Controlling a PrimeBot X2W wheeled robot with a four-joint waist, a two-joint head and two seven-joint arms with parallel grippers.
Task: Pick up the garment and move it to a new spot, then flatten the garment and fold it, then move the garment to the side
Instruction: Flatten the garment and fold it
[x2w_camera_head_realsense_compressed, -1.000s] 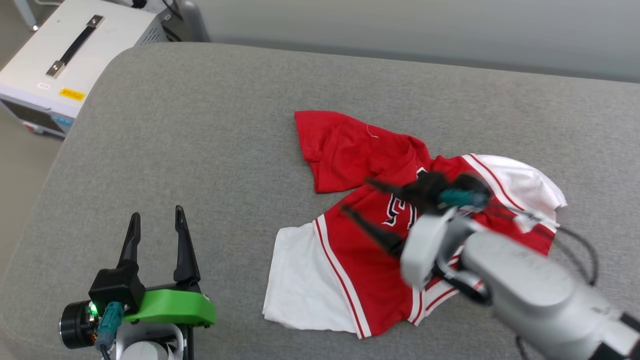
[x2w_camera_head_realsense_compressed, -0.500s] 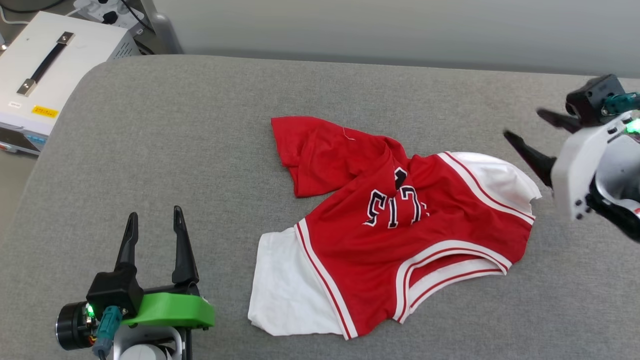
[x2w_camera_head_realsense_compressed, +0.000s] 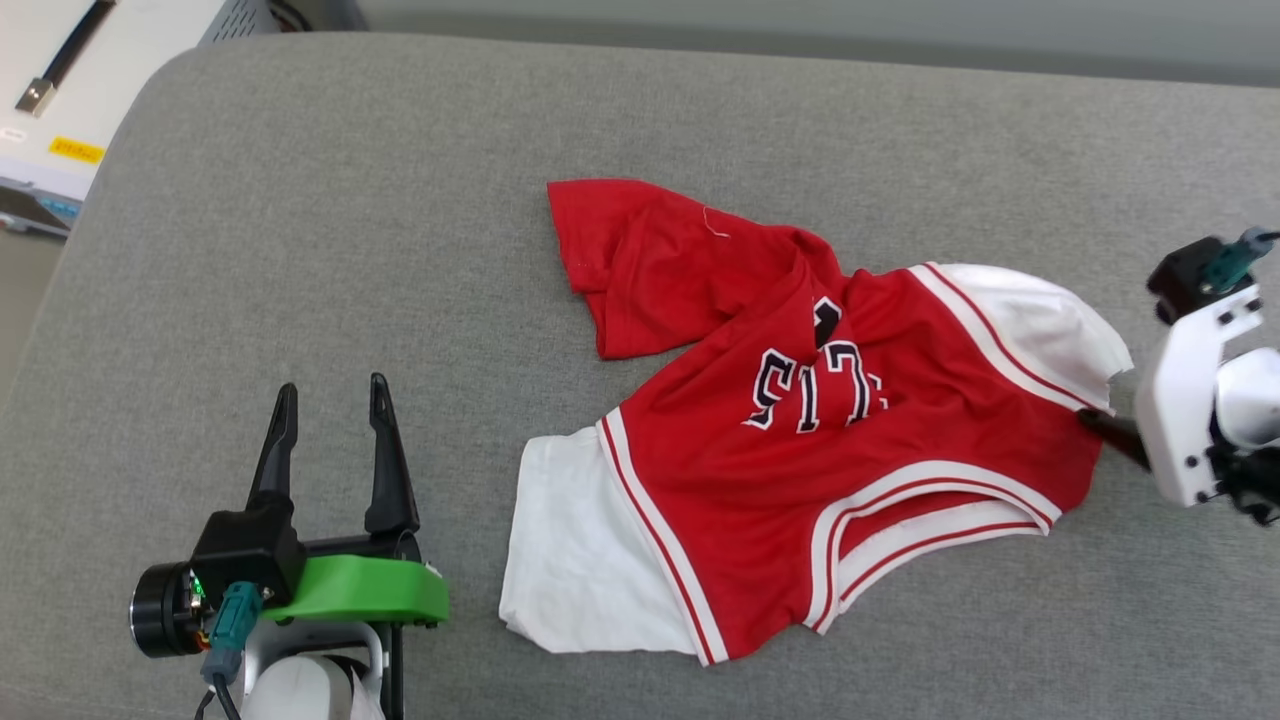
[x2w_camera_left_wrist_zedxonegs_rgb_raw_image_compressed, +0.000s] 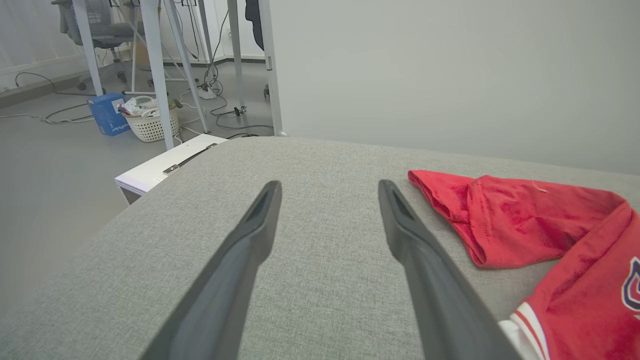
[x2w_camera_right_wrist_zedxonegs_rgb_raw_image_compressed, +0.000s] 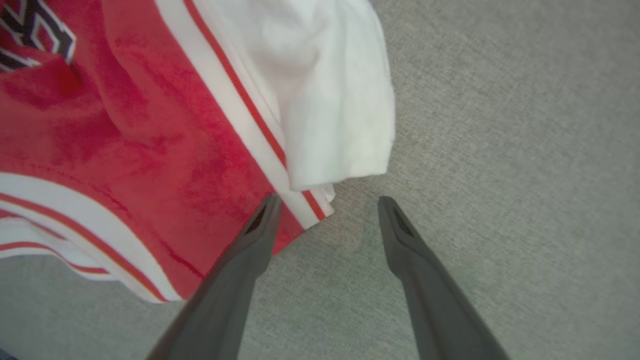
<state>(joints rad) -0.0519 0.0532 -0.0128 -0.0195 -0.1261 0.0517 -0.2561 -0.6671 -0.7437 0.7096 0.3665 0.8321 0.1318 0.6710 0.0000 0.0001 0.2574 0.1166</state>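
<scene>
Right now the shirt (x2w_camera_head_realsense_compressed: 800, 440) lies crumpled on the gray cushion (x2w_camera_head_realsense_compressed: 350, 200), approx. mid-surface, lettering up, a red flap folded toward the far left, white sleeves at its near-left & far-right ends. The left gripper (x2w_camera_head_realsense_compressed: 332, 386) sits at the cushion's near-left, well apart from the shirt, fingers spread w/ nothing between. The right gripper (x2w_camera_right_wrist_zedxonegs_rgb_raw_image_compressed: 328, 199) hangs at the shirt's right edge, just by the white sleeve; fingers spread, one tip over the striped red hem, the other over bare cushion, nothing pinched. A white box (x2w_camera_head_realsense_compressed: 40, 90) w/ a handle stands beyond the cushion's far-left corner.
</scene>
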